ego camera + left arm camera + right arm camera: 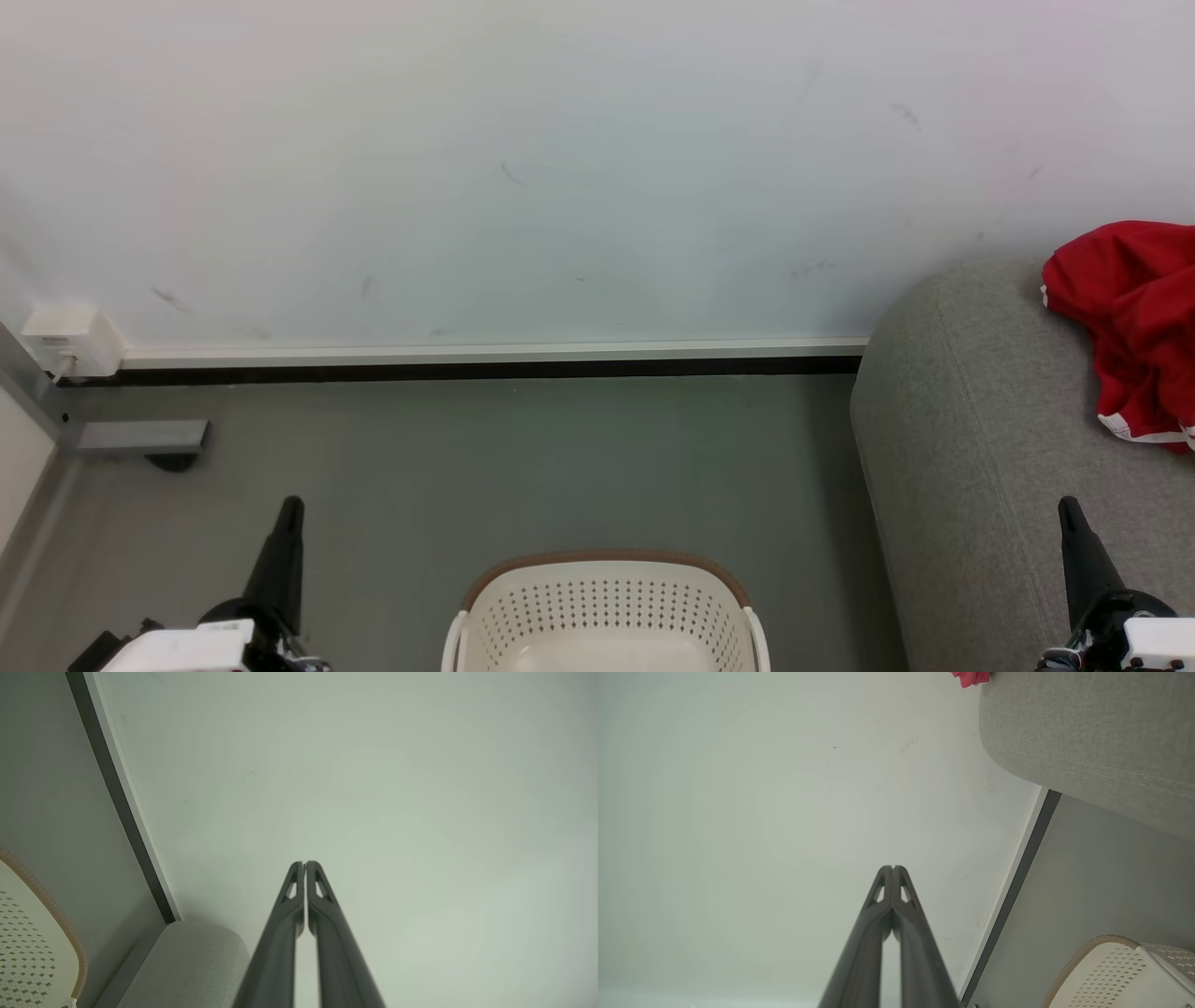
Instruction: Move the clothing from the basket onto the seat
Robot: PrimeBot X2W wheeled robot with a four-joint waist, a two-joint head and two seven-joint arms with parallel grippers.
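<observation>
Your left gripper (291, 504) and right gripper (1067, 504) are closed, holding nothing; clothing (1134, 317) lies on the seat (971, 448), right of the basket (607, 597).

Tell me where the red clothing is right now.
In the head view the clothing lies crumpled at the far right, on top of the grey seat, up and right of the basket.

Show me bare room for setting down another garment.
The sofa is bare from its rounded left end up to the red garment. The grey floor between baseboard and laundry basket is bare too. Crowded only where that garment lies.
</observation>
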